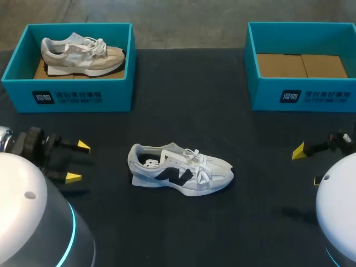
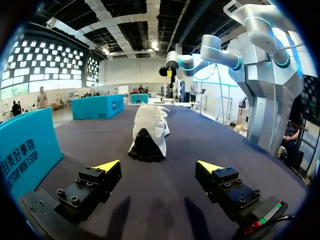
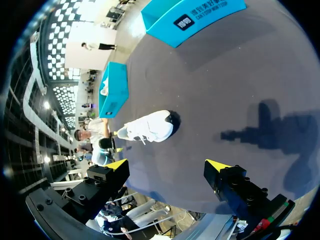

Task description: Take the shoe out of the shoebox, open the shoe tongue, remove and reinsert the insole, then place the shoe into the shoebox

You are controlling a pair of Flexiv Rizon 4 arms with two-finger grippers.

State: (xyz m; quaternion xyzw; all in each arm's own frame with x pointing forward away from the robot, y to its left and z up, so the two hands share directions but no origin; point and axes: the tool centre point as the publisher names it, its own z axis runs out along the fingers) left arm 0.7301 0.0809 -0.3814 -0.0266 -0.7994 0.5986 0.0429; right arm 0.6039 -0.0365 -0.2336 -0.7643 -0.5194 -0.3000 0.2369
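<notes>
A white shoe (image 1: 181, 169) with a dark side logo and loose white laces lies on its sole in the middle of the dark table, toe pointing right. My left gripper (image 1: 78, 162) hovers open to its left, well apart from it. In the left wrist view the shoe (image 2: 148, 131) stands ahead of the open left gripper (image 2: 158, 166). My right gripper (image 1: 307, 166) is open at the right, also away from the shoe. The right wrist view shows the shoe (image 3: 150, 126) ahead of the empty right gripper (image 3: 167, 165).
A teal shoebox (image 1: 72, 97) at the back left holds a beige shoe (image 1: 83, 55). Another teal shoebox (image 1: 303, 92) at the back right shows only its cardboard floor. Bare table lies all around the white shoe.
</notes>
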